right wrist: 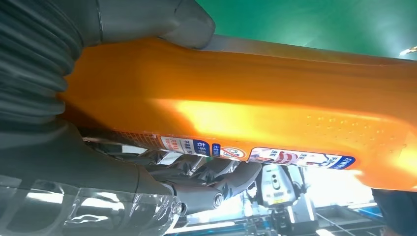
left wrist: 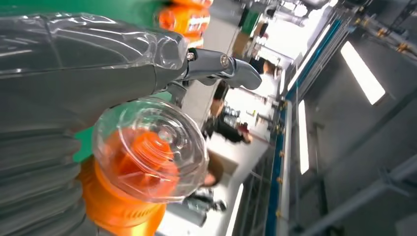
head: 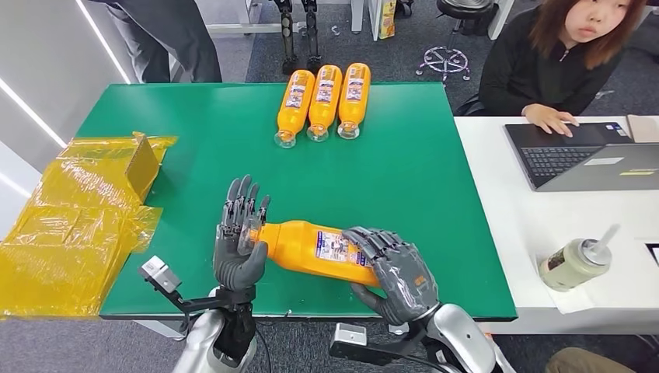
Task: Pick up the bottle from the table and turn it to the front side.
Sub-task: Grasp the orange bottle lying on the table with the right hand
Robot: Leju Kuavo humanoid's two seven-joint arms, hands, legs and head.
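Two of our robot hands are meeting on one orange bottle (head: 315, 249) near the front edge of the green table (head: 412, 179) in the head view: our right robot hand (head: 392, 272) is wrapping its fingers over the bottle's base end and holding it, while our left robot hand (head: 241, 237) is standing with fingers spread upward against the cap end, the bottle lying on its side between them, label (head: 339, 247) facing up. Farther back on the table we are seeing three more orange bottles (head: 324, 101) lying side by side, and at the left edge a heap of yellow plastic wrap (head: 74, 225) is sitting. A person (head: 567, 58) is sitting behind a white desk (head: 544, 233) to the right, one hand by a laptop (head: 591, 155), with a lidded cup (head: 575, 263) nearer us. In the left wrist view we are looking past the grey thumb at the bottle's clear cap (left wrist: 150, 150) end-on, orange showing through it; we cannot tell whether this hand is gripping or only touching. In the right wrist view the bottle's orange body (right wrist: 275, 105) is lying across our palm, thumb (right wrist: 147, 19) pressing one side and dark fingers (right wrist: 211, 179) curling round the other, beside the label strip.
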